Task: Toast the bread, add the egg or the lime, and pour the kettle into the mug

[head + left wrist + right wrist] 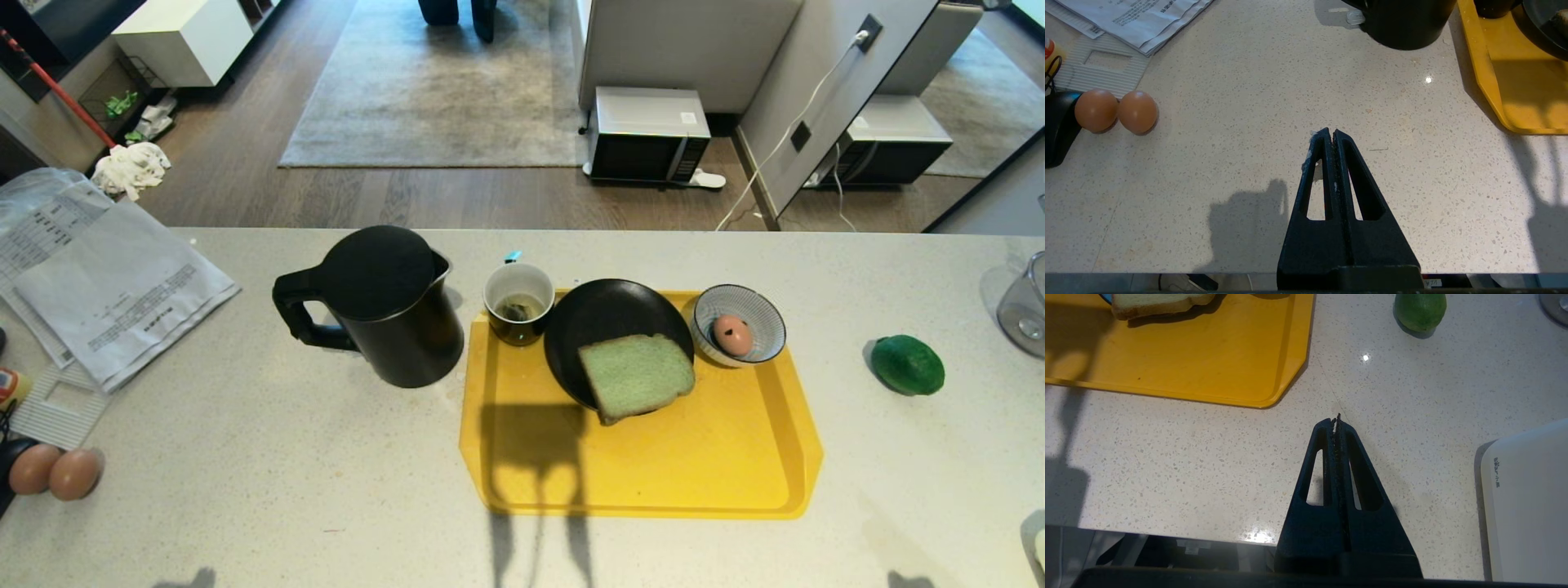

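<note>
Speckled pale bench [245,457] fills most of the head view. Yellow tray [653,474] sits mid-bench, w/ bare yellow across its near half. Dark kettle [392,314] stands upright just left of the tray, lid on, loop handle pointing left. Stack of printed papers [114,286] lies at far left of the bench.

On the tray's far half: black plate [604,314] in the middle, w/ the bread [637,376] lying flat on its near-right part, the near edge overhanging the rim onto the tray. Blue-and-white striped bowl [763,314] sits just right of the plate at the tray's far right corner, w/ the egg [732,334] inside. Mug [519,302] stands at the tray's far left corner, between kettle & plate, tea bag inside, blue tag at its far rim.

Lime [907,364] rests on the bench well right of the tray. Two brown eggs [55,471] lie touching each other at the near left edge.

Left claw [1329,132] hovers over bare bench near the front edge, tips pressed together, holding nothing. Right claw [1334,421] is likewise pressed together & empty, over bare bench off the tray's near right corner, white appliance [1527,506] beside it.
</note>
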